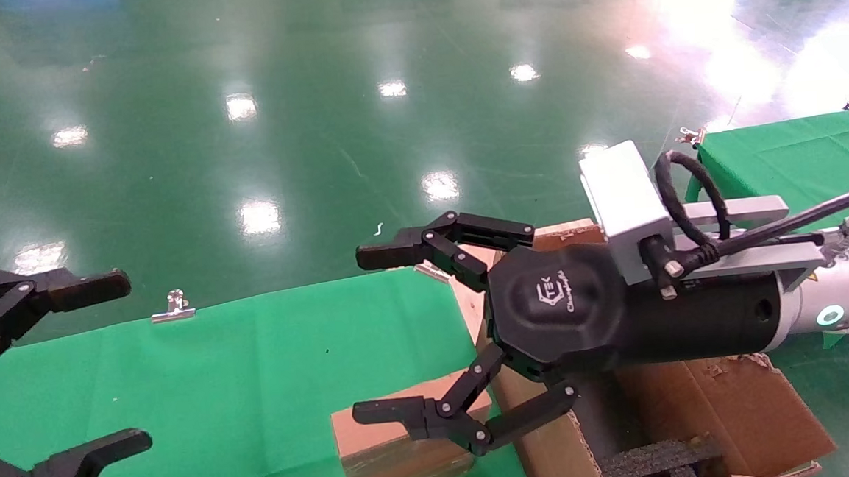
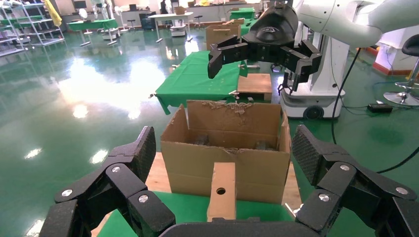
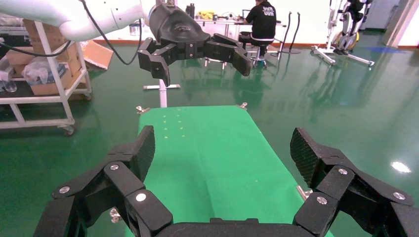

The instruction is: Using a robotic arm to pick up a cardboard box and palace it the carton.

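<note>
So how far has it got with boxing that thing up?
Nothing looks done yet. The slim box lies on the green table beside the carton, not in it. The right gripper hangs open above the box, holding nothing; the left gripper waits open. Grasping, lifting and placing remain.

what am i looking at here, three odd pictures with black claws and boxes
It is a two-armed robot seen through its own cameras. The head view looks down at a green-covered table. The right hand is open above a slim cardboard box lying at the table's edge; the left hand waits open at the far left. Beside the table stands a large torn carton with black foam inside. The other two pictures come from cameras on each wrist, so each shows its own black fingers up close. Neither hand holds anything.
</note>
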Robot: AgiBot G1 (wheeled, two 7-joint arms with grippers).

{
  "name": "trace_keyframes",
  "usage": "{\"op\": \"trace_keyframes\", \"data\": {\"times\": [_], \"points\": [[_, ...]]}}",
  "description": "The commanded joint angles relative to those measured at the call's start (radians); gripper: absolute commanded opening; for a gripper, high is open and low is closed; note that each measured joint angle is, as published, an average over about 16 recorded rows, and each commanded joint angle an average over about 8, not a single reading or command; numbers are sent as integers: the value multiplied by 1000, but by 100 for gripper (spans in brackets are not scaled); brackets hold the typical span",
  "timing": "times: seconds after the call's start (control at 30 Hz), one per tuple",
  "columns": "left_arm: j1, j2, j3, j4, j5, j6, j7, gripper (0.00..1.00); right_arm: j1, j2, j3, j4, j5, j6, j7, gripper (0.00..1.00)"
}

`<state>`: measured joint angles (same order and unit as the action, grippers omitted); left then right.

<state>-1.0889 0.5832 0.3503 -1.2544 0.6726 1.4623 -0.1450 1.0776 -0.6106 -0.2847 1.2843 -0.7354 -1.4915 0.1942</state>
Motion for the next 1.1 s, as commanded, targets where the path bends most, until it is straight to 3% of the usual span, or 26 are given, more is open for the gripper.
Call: {"op": "trace_keyframes", "data": {"times": [0.03,0.43,0.47,0.7,0.73,0.93,1.1], "points": [[0,0,0,0,0,0,0,100,0,0,0,0,0,0,0,100],[0,0,0,0,0,0,0,98,0,0,0,0,0,0,0,100],[0,0,0,0,0,0,0,90,0,0,0,0,0,0,0,100],[0,0,0,0,0,0,0,5,0,0,1,0,1,-1,-1,100],[0,0,0,0,0,0,0,0,0,0,1,0,1,-1,-1,100],[0,0,0,0,0,0,0,0,3,0,-5,-1,-10,-3,1,100],[0,0,0,0,0,0,0,0,35,-7,-44,-1,-85,-11,17,100]]}}
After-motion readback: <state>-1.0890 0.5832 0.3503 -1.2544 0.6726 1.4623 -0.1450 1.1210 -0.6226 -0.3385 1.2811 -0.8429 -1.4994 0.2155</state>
